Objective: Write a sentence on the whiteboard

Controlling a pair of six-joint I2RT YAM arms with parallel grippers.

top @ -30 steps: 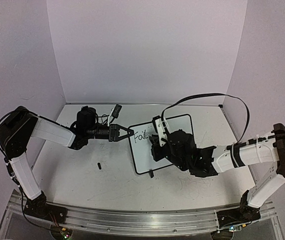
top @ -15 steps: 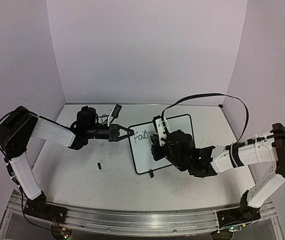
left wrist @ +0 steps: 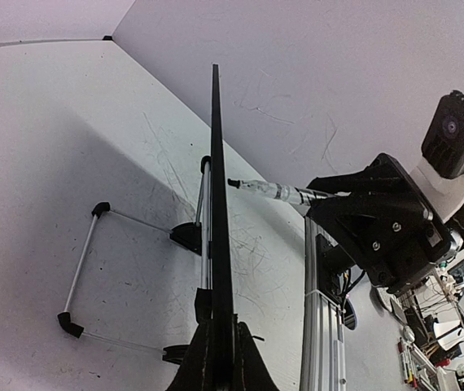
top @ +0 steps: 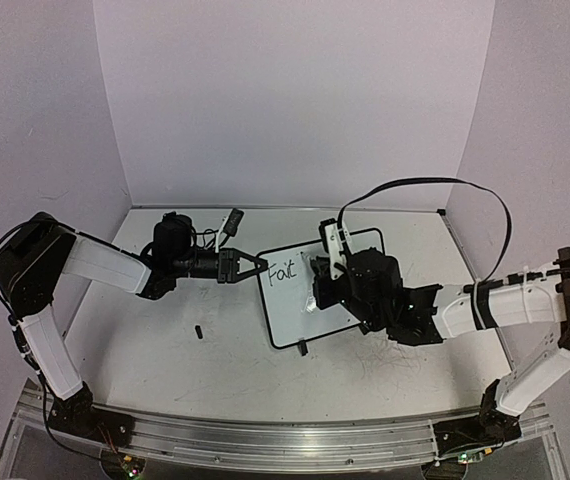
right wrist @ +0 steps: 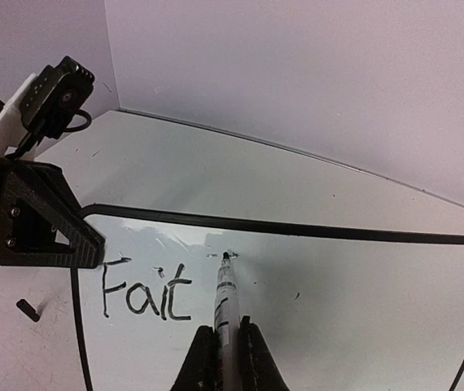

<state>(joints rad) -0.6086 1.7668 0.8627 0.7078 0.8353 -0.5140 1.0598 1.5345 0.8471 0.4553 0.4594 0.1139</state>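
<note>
The whiteboard (top: 290, 300) with its thin black frame lies on the table's middle; it also shows in the right wrist view (right wrist: 362, 309) and edge-on in the left wrist view (left wrist: 216, 204). The sentence (right wrist: 145, 291) reads "Fait" in black; in the top view the sentence (top: 282, 270) sits near the board's left edge. My left gripper (top: 255, 264) is shut on the board's left frame edge. My right gripper (right wrist: 225, 346) is shut on a white marker (right wrist: 225, 297) whose tip meets the board just right of the "t". The right gripper (top: 322, 292) hovers over the board.
A small black marker cap (top: 198, 331) lies on the table left of the board. The board's wire stand (left wrist: 85, 269) with black feet shows under it. Pale walls close in the table on three sides. The aluminium rail (top: 265, 440) runs along the near edge.
The right gripper has shifted right along the board with the marker. The "t" has been added after "Fai". The left arm has not moved.
</note>
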